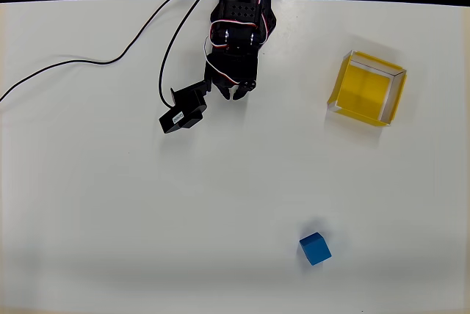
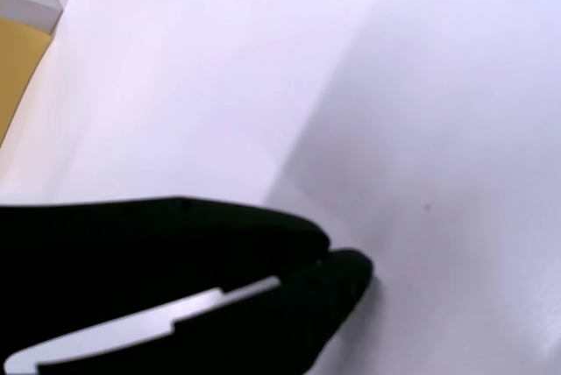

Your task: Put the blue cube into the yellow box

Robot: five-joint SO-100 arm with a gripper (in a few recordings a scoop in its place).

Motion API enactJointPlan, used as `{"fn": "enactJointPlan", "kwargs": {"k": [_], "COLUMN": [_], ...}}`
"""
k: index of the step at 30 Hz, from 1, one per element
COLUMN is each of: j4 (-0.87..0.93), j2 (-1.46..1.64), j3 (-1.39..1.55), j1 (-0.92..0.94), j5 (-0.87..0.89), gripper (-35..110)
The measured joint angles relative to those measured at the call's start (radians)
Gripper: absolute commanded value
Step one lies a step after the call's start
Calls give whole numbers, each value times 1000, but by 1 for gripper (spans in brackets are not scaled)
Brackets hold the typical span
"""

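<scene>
- Arm [image 1: 239, 6] cut off by the top edge in overhead view; base lost in the dark strip there.
- Black cable [image 1: 73, 64] running out at the left edge in overhead view.
- Gripper [image 2: 337, 265] blurred and dark in wrist view, cropped by the left and bottom edges; jaw gap not readable.
- Yellow box [image 2: 17, 51] clipped by the left edge in wrist view, just a yellow wall and pale rim, out of focus.

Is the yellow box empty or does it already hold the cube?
Empty. In the overhead view the yellow box shows only bare yellow floor, and the blue cube sits apart on the table.
</scene>
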Motion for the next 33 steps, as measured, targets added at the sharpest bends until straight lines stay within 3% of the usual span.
{"fn": "enactJointPlan", "kwargs": {"k": [10,17,24,33], "j4": [0,-15,-302,-687], "j2": [0,-3,-291,-632], "j3": [0,0,-110,-426], "j1": [2,0,-15,-72], "j5": [71,-8,-26,0], "gripper": [0,6,23,27]}}
